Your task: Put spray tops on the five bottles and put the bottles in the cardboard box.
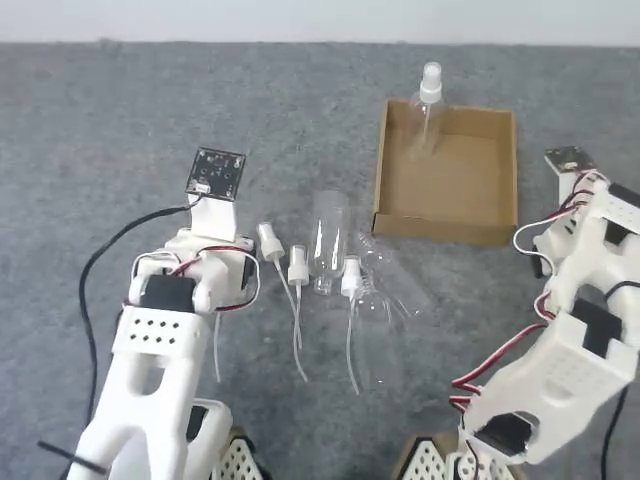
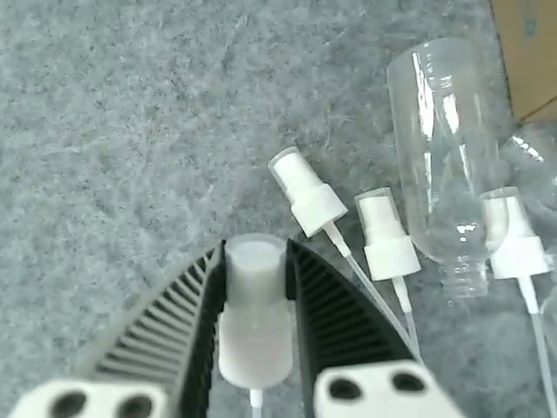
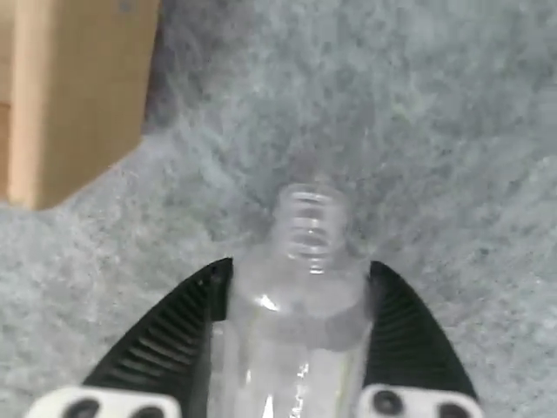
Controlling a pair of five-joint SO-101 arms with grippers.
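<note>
Clenched hard up against our left wrist lens was the left pincer [image 2: 254,254], ribbed jaws shut on a frosted spray top [image 2: 253,305], its thin dip tube [image 2: 256,402] trailing out behind. And over on the other side we had the right pincer [image 3: 300,268] grasping a clear bottle [image 3: 300,335] by the shoulders, the threaded neck [image 3: 306,228] bare and pointing out over the grey table [image 3: 452,131], with a corner of the cardboard box [image 3: 78,104] near by.

From above we counted one capped bottle [image 1: 427,110] standing in the box. Three loose spray tops [image 1: 298,265] and three uncapped bottles [image 1: 328,235] lay on the table between the arms.

What worried us was that tube. It had to find a narrow mouth, and the two pincers were well apart. Any tilt when they met could bend the tube against the rim or start the thread crooked. Smooth plastic held from the sides could also twist or slip once the top was turned.

As for pose, the left arm [image 1: 165,330] leaned forward with its wrist tipped down, just left of the loose tops. The right arm [image 1: 585,300] sat folded at the table's right edge, beside the box.
</note>
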